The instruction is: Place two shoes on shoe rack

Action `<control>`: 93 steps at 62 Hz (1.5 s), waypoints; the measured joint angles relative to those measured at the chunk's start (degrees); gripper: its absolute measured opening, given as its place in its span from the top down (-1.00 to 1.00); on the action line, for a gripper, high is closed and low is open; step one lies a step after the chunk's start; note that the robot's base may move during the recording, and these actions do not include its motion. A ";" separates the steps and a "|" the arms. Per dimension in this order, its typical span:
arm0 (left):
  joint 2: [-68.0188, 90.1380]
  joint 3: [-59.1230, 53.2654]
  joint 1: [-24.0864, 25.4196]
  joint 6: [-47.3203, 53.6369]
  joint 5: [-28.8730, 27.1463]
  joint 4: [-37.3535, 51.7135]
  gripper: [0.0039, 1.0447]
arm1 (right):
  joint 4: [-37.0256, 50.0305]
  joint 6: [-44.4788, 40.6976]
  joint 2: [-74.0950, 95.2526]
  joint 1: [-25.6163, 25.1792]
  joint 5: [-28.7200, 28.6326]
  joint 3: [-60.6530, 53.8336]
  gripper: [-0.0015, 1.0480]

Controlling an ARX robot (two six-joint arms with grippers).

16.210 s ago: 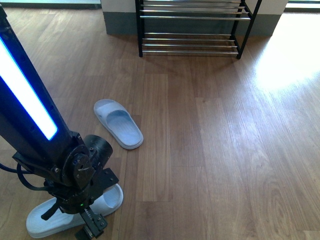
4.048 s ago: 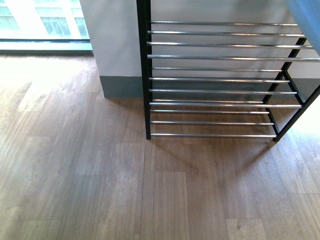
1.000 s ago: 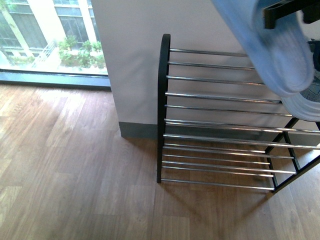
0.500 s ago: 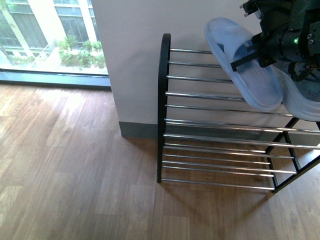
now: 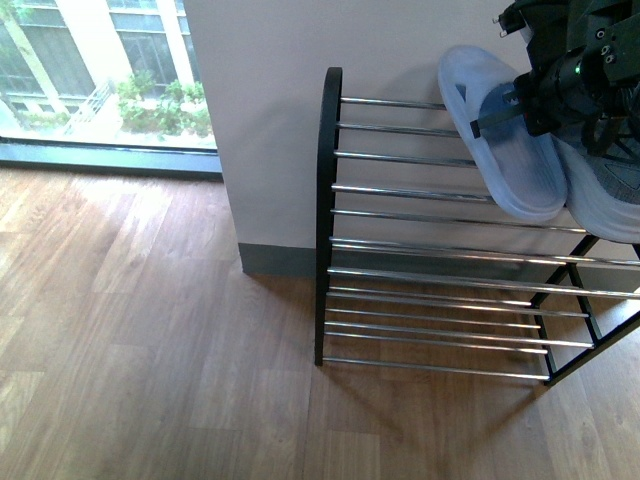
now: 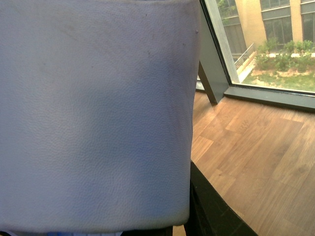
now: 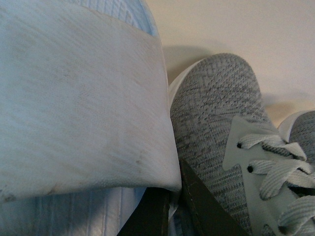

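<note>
- The right end effector (image 5: 530,100) is seen at the upper right of the front view, pinched on the band of a pale blue slide (image 5: 505,135); another slide fills the left wrist view, so the fingers themselves are hidden there.
- The slide is held directly under this end effector. Its long axis runs diagonally, from the wall side down toward the robot, and it is tilted over the top rods of the shoe rack (image 5: 330,220), not yet lying flat.
- A grey sneaker is seen just beside it, at the frame edge, on the same tier.
- The right end effector appears pressed on the slide's band (image 7: 78,108), and it is closed.
- The right arm holds the slide over the rods, so letting go is the coming move.
</note>
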 joint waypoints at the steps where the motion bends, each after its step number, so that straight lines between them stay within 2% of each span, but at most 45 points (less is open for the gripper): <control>1: 0.00 0.00 0.00 0.00 0.00 0.00 0.98 | -0.59 0.28 -0.02 0.02 -0.13 0.02 0.97; 16: 0.00 0.00 0.00 0.00 0.00 0.00 0.98 | -7.37 2.47 -0.35 0.46 0.50 0.57 0.97; 33: 0.00 0.00 0.00 0.00 0.00 0.00 0.98 | -6.45 4.15 -0.13 0.28 5.16 2.38 0.97; 49: 0.00 0.00 0.00 0.00 0.00 0.00 0.98 | -7.30 6.36 0.46 -0.04 5.07 4.15 0.96; 71: 0.00 0.00 0.00 0.00 0.00 0.00 0.98 | -8.61 7.76 -2.47 -0.39 2.99 2.27 -0.08; 79: 0.00 0.00 0.00 0.00 0.00 0.00 0.98 | -12.52 7.98 -6.97 -0.70 0.44 0.35 -0.44; 85: 0.00 0.00 0.00 0.00 0.00 0.00 0.98 | -16.74 8.50 -12.96 -1.44 -4.42 -2.29 -0.80; 87: 0.00 0.00 0.00 -0.02 0.00 0.00 0.98 | -16.74 8.50 -14.91 -1.79 -5.73 -3.37 -0.85; 93: 0.00 0.00 0.00 -0.02 0.00 0.00 0.98 | -15.61 7.45 -20.92 -3.04 -8.79 -6.71 -0.82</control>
